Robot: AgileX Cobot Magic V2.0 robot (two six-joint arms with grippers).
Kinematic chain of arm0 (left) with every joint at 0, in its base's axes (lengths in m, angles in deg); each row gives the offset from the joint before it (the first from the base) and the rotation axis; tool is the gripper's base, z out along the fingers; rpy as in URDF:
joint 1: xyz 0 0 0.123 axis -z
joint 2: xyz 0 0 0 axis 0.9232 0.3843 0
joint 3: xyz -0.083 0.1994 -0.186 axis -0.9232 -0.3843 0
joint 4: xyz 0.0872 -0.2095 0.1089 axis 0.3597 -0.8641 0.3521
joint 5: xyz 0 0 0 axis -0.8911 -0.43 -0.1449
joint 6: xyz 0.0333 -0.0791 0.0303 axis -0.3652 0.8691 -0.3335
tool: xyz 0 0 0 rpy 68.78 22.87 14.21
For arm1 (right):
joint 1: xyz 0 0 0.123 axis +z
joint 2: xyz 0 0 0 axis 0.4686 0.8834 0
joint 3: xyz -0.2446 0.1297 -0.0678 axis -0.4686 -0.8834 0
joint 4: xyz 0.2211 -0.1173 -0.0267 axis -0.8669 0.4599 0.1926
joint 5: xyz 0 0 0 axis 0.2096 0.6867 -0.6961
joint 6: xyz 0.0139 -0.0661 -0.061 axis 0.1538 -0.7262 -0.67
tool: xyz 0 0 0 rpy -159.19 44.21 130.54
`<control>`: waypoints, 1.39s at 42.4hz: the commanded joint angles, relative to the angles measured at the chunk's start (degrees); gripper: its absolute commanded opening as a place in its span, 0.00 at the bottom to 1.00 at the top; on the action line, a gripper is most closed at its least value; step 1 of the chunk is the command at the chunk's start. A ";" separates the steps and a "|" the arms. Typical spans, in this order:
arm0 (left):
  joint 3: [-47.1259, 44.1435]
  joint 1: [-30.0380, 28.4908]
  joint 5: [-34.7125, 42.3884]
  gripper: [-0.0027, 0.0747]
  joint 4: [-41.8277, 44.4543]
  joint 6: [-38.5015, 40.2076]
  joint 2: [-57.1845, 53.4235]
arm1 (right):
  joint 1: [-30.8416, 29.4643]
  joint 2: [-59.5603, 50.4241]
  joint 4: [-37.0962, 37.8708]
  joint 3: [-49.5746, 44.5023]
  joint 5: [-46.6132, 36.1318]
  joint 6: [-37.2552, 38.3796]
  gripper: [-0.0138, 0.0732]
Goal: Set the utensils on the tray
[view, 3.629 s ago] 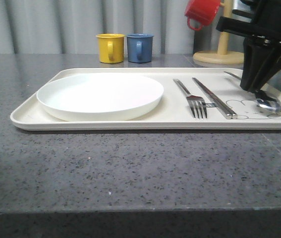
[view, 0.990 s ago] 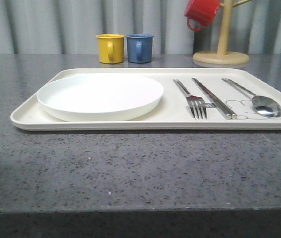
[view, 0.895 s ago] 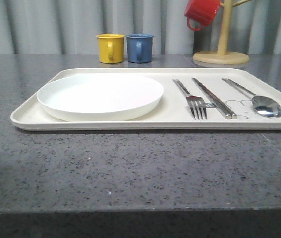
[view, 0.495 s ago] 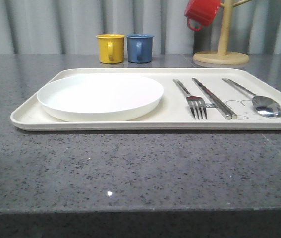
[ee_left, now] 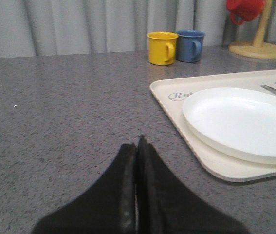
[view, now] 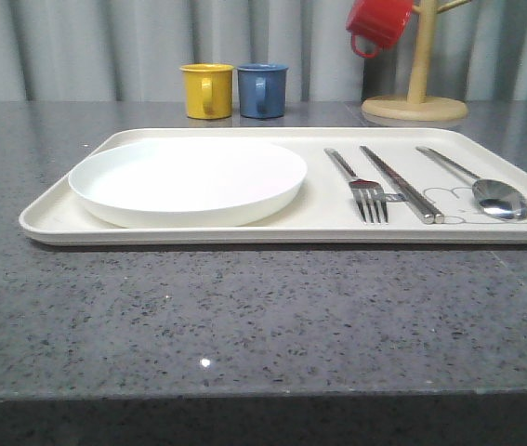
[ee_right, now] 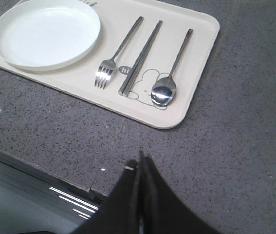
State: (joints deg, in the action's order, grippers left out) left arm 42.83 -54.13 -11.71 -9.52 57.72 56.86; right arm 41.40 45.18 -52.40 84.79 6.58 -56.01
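tray: large cream rectangular tray (view: 328, 223) with rounded corners and a low raised rim, across the middle of the front frame; smooth matte surface, rabbit line drawing under the cutlery, "Ro…" script readable at its corner in the left wrist view.
plate: shallow round white plate (view: 189, 178), glossy, on the tray's left half, centre-left of the front frame.
fork: slim shiny steel four-tined fork (view: 361, 190), flat on the tray just right of the plate, tines toward the bottom of the frame.
chopsticks: pair of straight steel chopsticks (view: 401, 183), side by side, between fork and spoon.
spoon: polished steel spoon (view: 494, 195), bowl toward the bottom of the frame, at the right end of the tray, over the rabbit drawing.
left gripper: black left gripper (ee_left: 138, 146), bottom centre of the left wrist frame, fingers pressed together with nothing between them, over bare counter well apart from the tray.
right gripper: black right gripper (ee_right: 142, 161), bottom centre of the right wrist frame, fingers closed and empty, above the counter edge, off the tray.
counter: speckled dark grey stone counter (view: 244, 316), hard, slightly glossy.
background: yellow mug (view: 206, 90) and blue mug (view: 263, 89) upper centre, red mug (view: 379, 22) on a wooden mug tree (view: 416, 84) upper right.
stage: all four items lie on the tray; the task looks done.
doing it well: keep both arms clear of the tray; polished steel slides easily on a smooth tray, so any nudge to the rim could skew the row.
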 commanded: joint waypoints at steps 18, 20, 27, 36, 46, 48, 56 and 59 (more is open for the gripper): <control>-9.83 -9.71 14.82 0.01 -0.05 0.70 -9.82 | 0.07 0.54 -0.61 1.31 -3.42 -0.11 0.03; -10.62 -9.71 15.53 0.01 -0.05 0.70 -9.82 | 0.07 0.54 -0.61 1.31 -3.36 -0.11 0.03; -10.88 -9.71 16.04 0.01 -0.05 0.70 -9.82 | 0.07 0.54 -0.61 1.31 -3.29 -0.11 0.03; -10.88 -9.71 16.04 0.01 -0.05 0.70 -9.82 | 0.07 0.54 -0.61 1.31 -3.29 -0.11 0.03; -10.88 -9.71 16.17 0.01 0.25 0.47 -9.82 | 0.07 0.54 -0.61 1.31 -3.29 -0.11 0.03; -10.88 -9.71 16.17 0.01 -0.06 -0.91 -9.82 | 0.07 0.54 -0.61 1.31 -3.29 -0.11 0.03; -10.88 -9.71 16.17 0.01 -0.81 -3.86 -9.82 | 0.07 0.54 -0.61 1.31 -3.29 -0.11 0.03; -10.88 -9.71 16.17 0.01 -1.38 -3.86 -9.82 | 0.07 0.54 -0.61 1.31 -3.29 -0.11 0.03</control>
State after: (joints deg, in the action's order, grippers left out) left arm 32.87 -63.68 -0.47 -9.90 54.29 48.27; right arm 41.40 45.18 -52.53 84.79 6.91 -55.89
